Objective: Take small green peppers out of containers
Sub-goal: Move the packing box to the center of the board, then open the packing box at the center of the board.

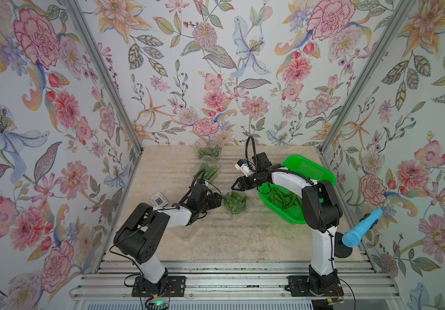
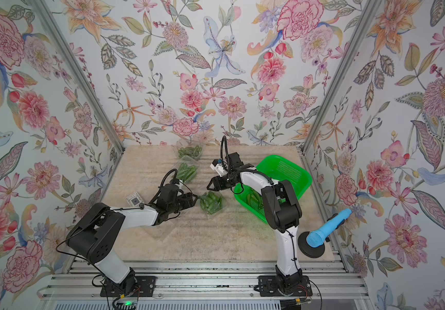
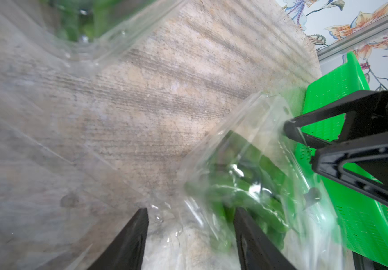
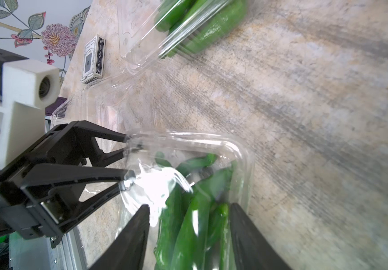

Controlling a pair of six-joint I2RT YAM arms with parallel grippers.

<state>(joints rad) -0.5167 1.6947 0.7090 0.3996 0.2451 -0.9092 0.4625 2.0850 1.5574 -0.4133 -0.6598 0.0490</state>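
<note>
1. Left gripper [image 1: 220, 200]: lies low over the bench [image 1: 216, 241] and points at the front punnet [image 1: 235, 203]. Stands with jaws partly apart, tips at that punnet's near corner, thin clear plastic in the gap, no closed grip seen.
2. Right gripper [image 4: 188, 207]: hovers above the same punnet from the basket side, jaws about half open, nothing clamped between them. Cannot tell whether a fingertip touches the plastic.
3. Front punnet: rests on the bench between both grippers, just beside the green basket [image 1: 309, 166], with several small green peppers [image 4: 195, 222] packed inside. Glares too much to show how the lid sits.
4. Middle punnet [image 1: 208, 171] and rear punnet [image 1: 210, 151]: sit further back, in a line toward the rear wall, each filled with peppers.
5. Empty punnet [image 4: 108, 102]: lies see-through on the bench beside the left gripper, between the front punnet and the playing-card box [image 4: 93, 59].
6. Green basket: holds loose peppers [image 1: 283, 200], partly hidden behind the right arm.
7. Blue microphone [image 1: 360, 228]: leans on a black round stand [image 1: 342, 247] at the bench's right front corner, well apart from the punnets.
</note>
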